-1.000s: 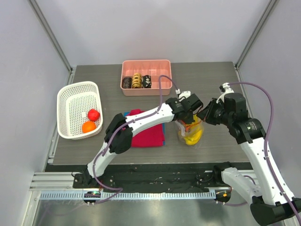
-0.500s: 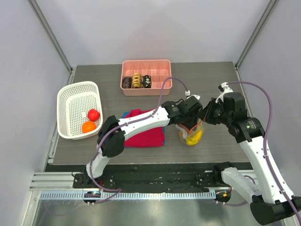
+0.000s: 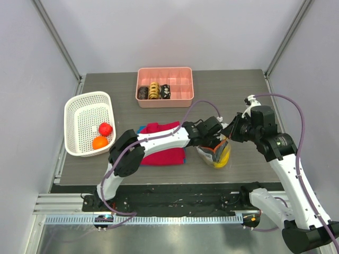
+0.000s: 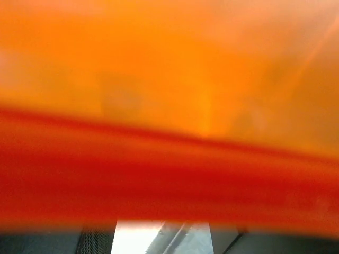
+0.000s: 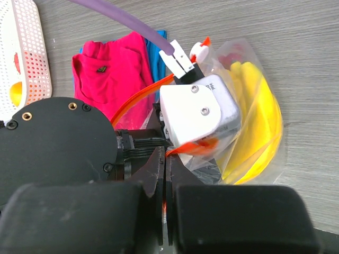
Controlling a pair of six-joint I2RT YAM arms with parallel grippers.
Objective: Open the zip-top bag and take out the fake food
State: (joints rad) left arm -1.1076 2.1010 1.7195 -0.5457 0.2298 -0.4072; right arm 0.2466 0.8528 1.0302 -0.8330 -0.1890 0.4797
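1. Top external view: the zip-top bag [image 3: 207, 155] lies on the table [image 3: 238, 84] just right of the folded red shirt [image 3: 167, 148], near the front edge and between my two grippers.
2. My left gripper [image 3: 214, 141] reaches into the bag's mouth from the shirt side. Its fingertips are hidden by the plastic and by its own body, but the jaws stand part open.
3. Left wrist view: an orange-over-red blur fills nearly the whole frame.
4. Right wrist view: my right gripper [image 5: 165, 174] has its jaws pressed together, pinching the bag's orange zip edge beside the left gripper's white housing.
5. The banana [image 5: 259, 121] is inside the bag, curved along the clear wall on the side away from that housing.
6. The orange ball [image 3: 99, 142] and red fruit [image 3: 105, 128] lie close together in the white basket [image 3: 74, 114] at the table's left, well apart from the bag.
7. The pink tray [image 3: 164, 69] sits at the far edge, with ring-shaped pieces in its left compartments.
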